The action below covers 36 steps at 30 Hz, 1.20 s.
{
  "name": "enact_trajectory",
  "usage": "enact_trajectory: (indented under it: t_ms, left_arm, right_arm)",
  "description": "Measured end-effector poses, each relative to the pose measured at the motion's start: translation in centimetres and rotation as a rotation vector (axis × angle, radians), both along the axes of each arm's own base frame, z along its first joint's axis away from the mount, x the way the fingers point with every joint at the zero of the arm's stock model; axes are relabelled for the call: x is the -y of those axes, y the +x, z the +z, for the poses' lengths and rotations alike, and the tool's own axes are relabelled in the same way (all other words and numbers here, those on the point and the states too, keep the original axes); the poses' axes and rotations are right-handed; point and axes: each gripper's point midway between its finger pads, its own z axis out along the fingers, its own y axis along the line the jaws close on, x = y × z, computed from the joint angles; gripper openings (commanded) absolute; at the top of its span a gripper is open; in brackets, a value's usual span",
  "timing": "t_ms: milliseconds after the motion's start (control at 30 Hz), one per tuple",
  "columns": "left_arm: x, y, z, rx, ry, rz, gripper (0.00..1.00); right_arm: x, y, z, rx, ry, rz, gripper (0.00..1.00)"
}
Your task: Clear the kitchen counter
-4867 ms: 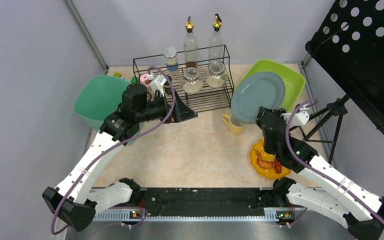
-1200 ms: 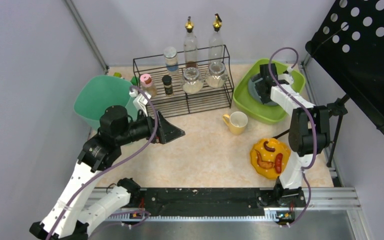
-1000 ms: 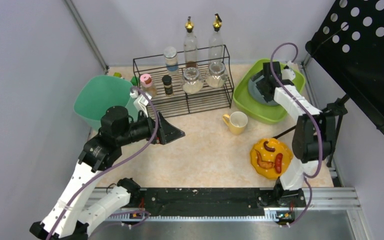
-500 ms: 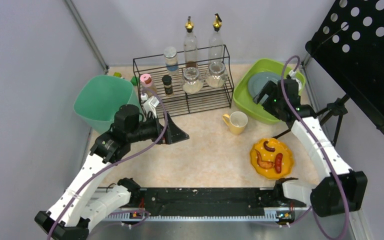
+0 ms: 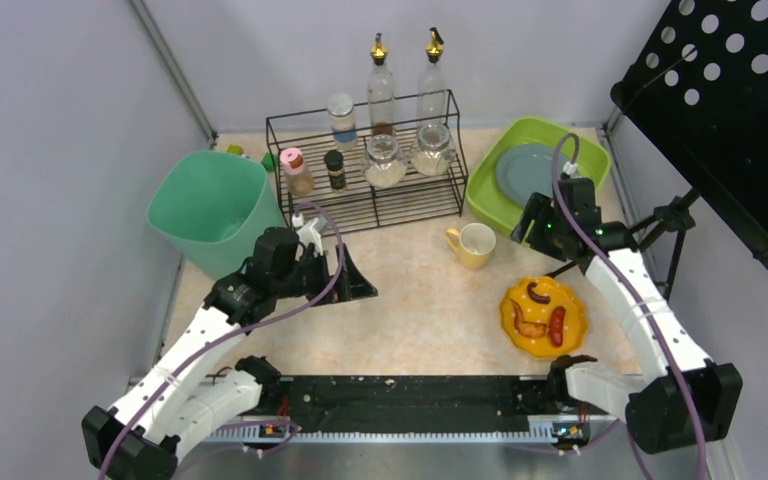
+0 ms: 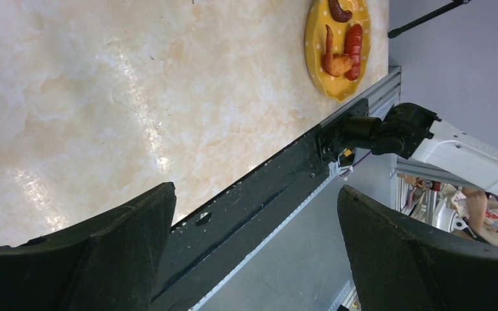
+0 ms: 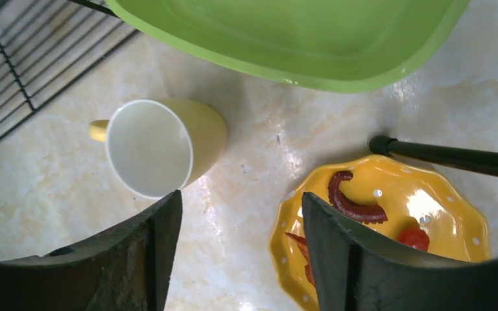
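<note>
Worktop [image 5: 410,300] — yellow mug [image 5: 477,243] and plate [image 5: 543,316] of food stand on it. Left fingers [image 6: 104,259] are spread wide; right fingers [image 7: 130,259] are held apart — beside the mug.

Small green objects [image 5: 234,151] at the kitchen counter's [image 5: 410,300] far-left corner sit mostly hidden behind the teal bin [image 5: 210,205], and the right wrist view crops the yellow plate [image 7: 454,214].

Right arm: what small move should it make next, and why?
Probably slide the right gripper sideways and down over the yellow mug. Its jaws stand open and empty just beside the mug, which stands on the kitchen counter next to the green tub; the grey plate lies in that tub, so the mug looks like the nearest thing to clear.
</note>
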Motion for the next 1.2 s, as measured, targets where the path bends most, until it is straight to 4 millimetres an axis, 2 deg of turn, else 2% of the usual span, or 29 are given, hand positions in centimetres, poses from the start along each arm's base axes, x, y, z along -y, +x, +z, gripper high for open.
enact_trajectory:
  t_ms: [167, 400, 600, 700, 867, 1067, 1200]
  left_arm:
    - [-0.4, 0.4, -0.9, -0.014, 0.026, 0.043, 0.99]
    - [-0.8, 0.5, -1.1, -0.01, 0.053, 0.056, 0.99]
    - [-1.0, 1.0, -0.3, 0.049, 0.073, 0.039, 0.99]
    - [-0.7, 1.4, -0.3, 0.064, 0.077, 0.018, 0.99]
    - [0.3, 2.0, -1.9, 0.023, 0.092, -0.046, 0.99]
    - [1.2, 2.5, -3.1, 0.001, 0.096, -0.1, 0.99]
    - [1.7, 2.5, -3.0, 0.01, 0.081, -0.126, 0.99]
  right_arm:
    - [0.1, -1.0, -2.6, -0.135, -0.017, -0.001, 0.52]
    - [0.3, -2.6, -3.3, -0.142, 0.004, -0.03, 0.5]
    - [1.6, -5.0, -4.3, -0.154, -0.025, -0.082, 0.5]
    - [2.2, -6.3, -5.3, -0.19, -0.041, -0.112, 0.5]
    - [3.2, -8.3, -6.7, -0.274, -0.069, -0.17, 0.5]
    - [4.1, -9.2, -7.7, -0.338, -0.108, -0.237, 0.44]
    - [3.4, -9.4, -9.3, -0.393, -0.09, -0.219, 0.38]
